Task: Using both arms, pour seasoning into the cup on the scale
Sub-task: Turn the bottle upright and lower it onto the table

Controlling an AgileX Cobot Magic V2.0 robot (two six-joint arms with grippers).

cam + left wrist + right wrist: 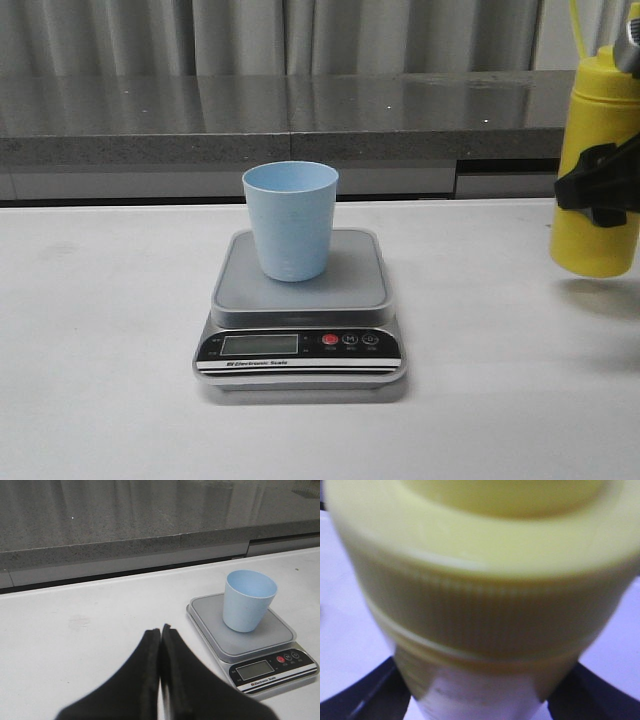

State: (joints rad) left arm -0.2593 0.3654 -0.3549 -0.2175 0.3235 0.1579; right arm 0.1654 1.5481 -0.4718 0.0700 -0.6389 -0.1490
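Scale (300, 320) nearest on white table (100, 330), grey counter (150, 115) behind.

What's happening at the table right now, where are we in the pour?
The right gripper holds the yellow seasoning bottle upright, lifted off the table at the far right, well away from the scale. The pale blue cup stands upright on the scale's platform. The left gripper is shut on nothing, short of the scale. No pouring has started.
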